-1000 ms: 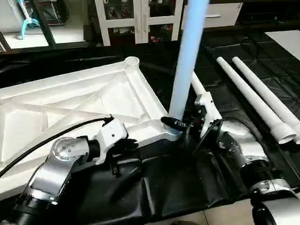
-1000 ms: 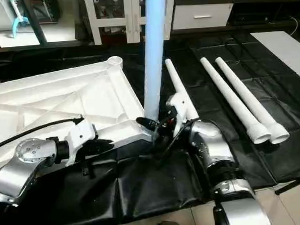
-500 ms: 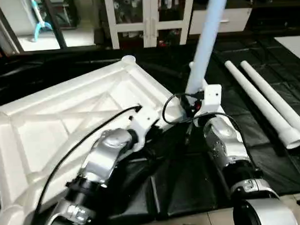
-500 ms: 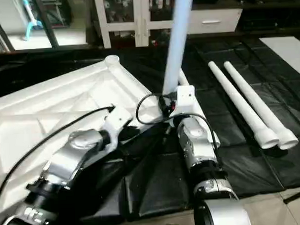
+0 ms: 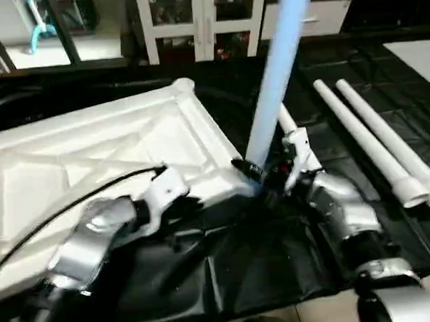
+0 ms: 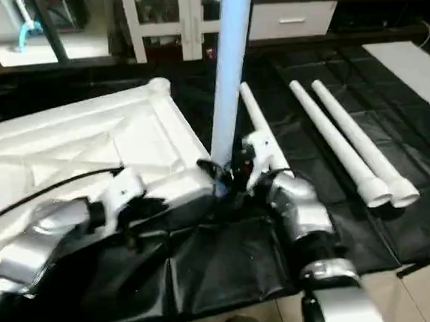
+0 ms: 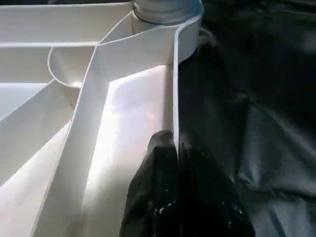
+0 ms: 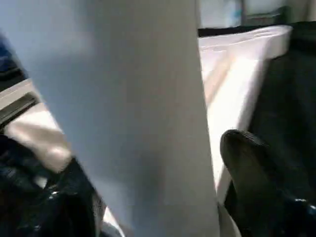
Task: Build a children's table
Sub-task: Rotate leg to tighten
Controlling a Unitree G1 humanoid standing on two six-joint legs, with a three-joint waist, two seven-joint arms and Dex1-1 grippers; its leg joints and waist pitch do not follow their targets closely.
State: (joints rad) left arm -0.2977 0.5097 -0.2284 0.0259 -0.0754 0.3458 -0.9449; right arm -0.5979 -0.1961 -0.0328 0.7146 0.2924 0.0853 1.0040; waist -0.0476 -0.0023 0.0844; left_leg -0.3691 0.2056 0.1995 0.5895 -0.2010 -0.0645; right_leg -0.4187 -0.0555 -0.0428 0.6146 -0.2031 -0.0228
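Lying upside down on black sheeting (image 5: 262, 266), the white table top (image 5: 93, 152) with its diagonal-ribbed underside facing up. Pinching the near rim of that top – left tool (image 7: 175, 143), its two black fingers (image 7: 158, 163) pressed together over the thin rim wall, one on the inside, one on the outside. Further along the same rim from the left tool, rising from the corner socket (image 7: 168, 12), the base of an upright leg (image 5: 275, 73).

Standing just beside the right tool (image 5: 262, 177), close against its front, that same leg – upright, slightly tilted, its foot seated at the near corner of the top. Flanking the leg in the right wrist view, one dark finger (image 8: 247, 168) on each side, the visible one standing a little off the tube; whether the pads are touching the leg cannot be told, so the right tool's state stays undecided.

Lying behind the right tool on the sheeting, a third leg (image 6: 260, 123), partly hidden by the upright one. Well off to the right tool's outer side, two more legs (image 5: 375, 143) lying side by side, a gap between their narrow ends, wide ends toward the robot.
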